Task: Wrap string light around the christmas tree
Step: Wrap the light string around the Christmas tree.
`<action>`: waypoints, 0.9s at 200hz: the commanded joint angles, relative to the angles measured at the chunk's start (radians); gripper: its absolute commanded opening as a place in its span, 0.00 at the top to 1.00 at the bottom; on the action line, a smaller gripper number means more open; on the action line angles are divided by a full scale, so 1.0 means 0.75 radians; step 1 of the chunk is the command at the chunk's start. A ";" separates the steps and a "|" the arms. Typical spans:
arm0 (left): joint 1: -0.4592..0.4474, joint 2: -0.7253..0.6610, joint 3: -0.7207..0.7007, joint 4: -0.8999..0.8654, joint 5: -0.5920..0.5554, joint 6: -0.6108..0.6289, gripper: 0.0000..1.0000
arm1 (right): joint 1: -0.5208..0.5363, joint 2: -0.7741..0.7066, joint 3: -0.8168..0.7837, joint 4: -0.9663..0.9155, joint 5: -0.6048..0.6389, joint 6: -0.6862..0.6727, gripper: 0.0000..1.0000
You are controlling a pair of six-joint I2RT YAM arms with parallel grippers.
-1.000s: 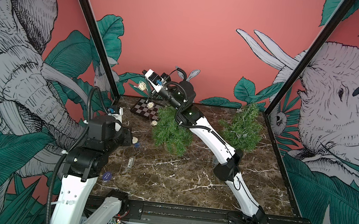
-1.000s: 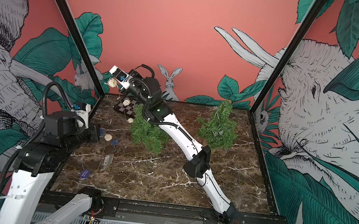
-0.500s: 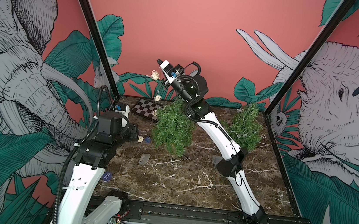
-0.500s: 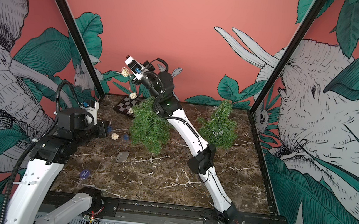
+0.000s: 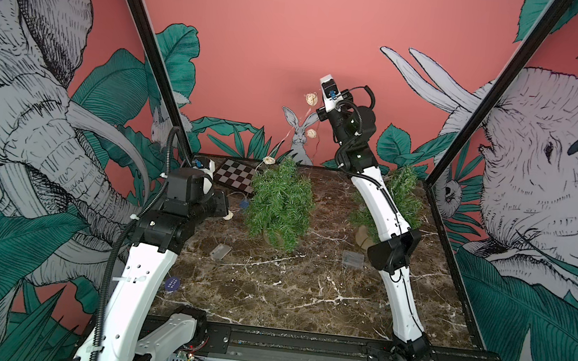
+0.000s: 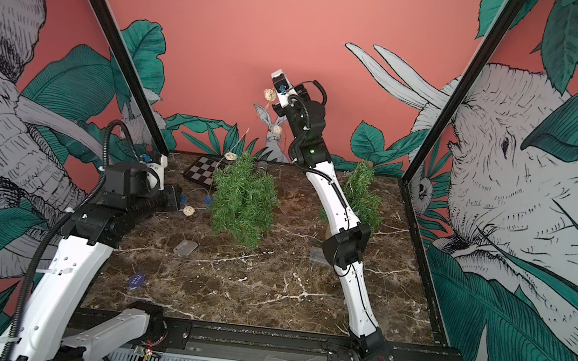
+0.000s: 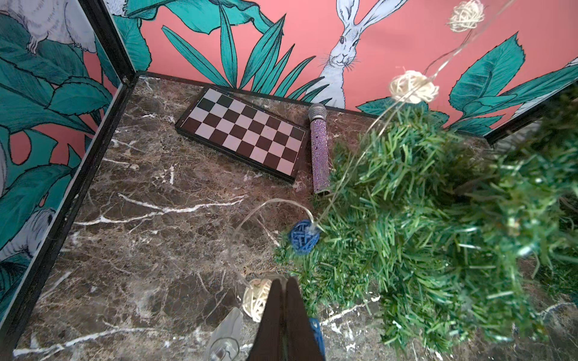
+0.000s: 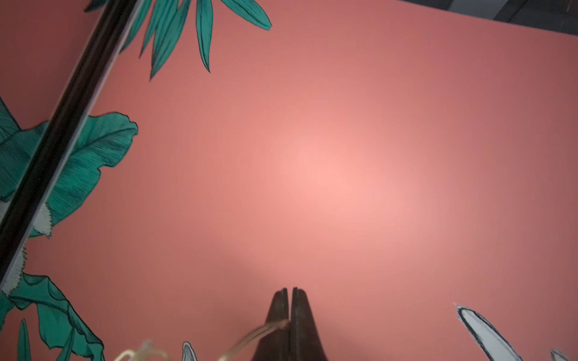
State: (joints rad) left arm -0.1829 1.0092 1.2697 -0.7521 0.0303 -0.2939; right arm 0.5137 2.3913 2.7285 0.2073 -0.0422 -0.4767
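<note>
Okay, quick pass. The only writing I can read is "SMALL BLIND" on a purple disc (image 5: 172, 283) near the front-left of the marble table (image 5: 268, 296).

My right gripper (image 8: 289, 292) is up high, close to the back wall. Its jaws are pressed together with the wire of the string light (image 5: 269, 159) pinched between them. From there the wire drops past the top of the christmas tree (image 5: 279, 202) and down the tree's left side to a blue ball at the lower branches. It then loops to a white ball right at my left gripper (image 7: 283, 281). That gripper is low over the table just left of the tree, fingers closed, and the wire looks caught at the tips.

Edges: a chessboard (image 5: 234, 179) lies near the back-left corner, and a microphone (image 7: 319, 150) lies beside it, close to the back wall. A second tree (image 5: 403, 193) stands back right, behind my right arm.

The front half of the table is mostly open. Two clear plastic pieces (image 5: 220, 252) lie in the middle strip, well apart.
</note>
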 commanded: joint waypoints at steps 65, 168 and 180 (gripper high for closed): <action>-0.002 0.156 0.328 0.142 0.083 -0.002 1.00 | -0.070 -0.083 -0.041 -0.132 0.237 -0.142 1.00; -0.003 0.190 0.621 -0.042 -0.283 0.130 1.00 | -0.157 -0.108 -0.034 -0.225 0.544 -0.094 1.00; -0.004 0.204 0.635 -0.044 -0.252 0.120 1.00 | -0.157 -0.119 -0.059 -0.229 0.575 -0.127 1.00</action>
State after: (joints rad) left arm -0.1833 1.1545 1.7061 -0.7506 -0.0944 -0.2199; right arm 0.3931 2.3623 2.6957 0.0238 0.3038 -0.5320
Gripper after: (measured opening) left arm 0.055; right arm 0.050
